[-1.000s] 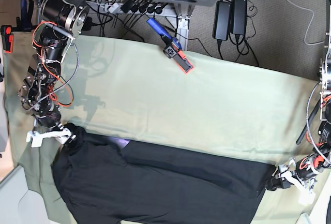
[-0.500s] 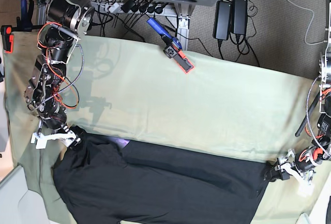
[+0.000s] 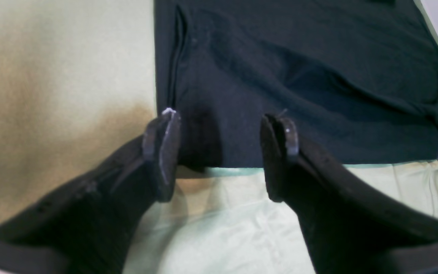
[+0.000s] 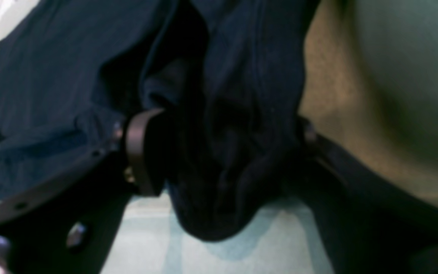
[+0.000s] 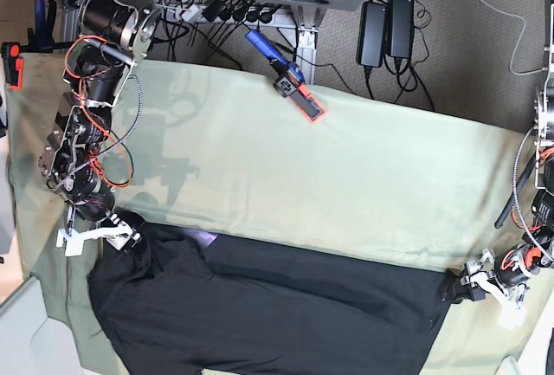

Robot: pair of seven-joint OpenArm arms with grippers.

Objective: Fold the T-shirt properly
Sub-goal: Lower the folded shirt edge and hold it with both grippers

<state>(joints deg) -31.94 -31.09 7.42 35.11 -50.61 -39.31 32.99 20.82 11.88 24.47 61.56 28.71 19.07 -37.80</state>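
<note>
Base view: black T-shirt (image 5: 268, 314) lies along the table (image 5: 346, 158) edge; left tool (image 5: 485, 288) and right tool (image 5: 99, 235) gape wide at its corners.

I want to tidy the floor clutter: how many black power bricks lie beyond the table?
2: black power bricks and, side by side on the carpet beyond the table cloth. Others may hide under overhead gear.
</note>
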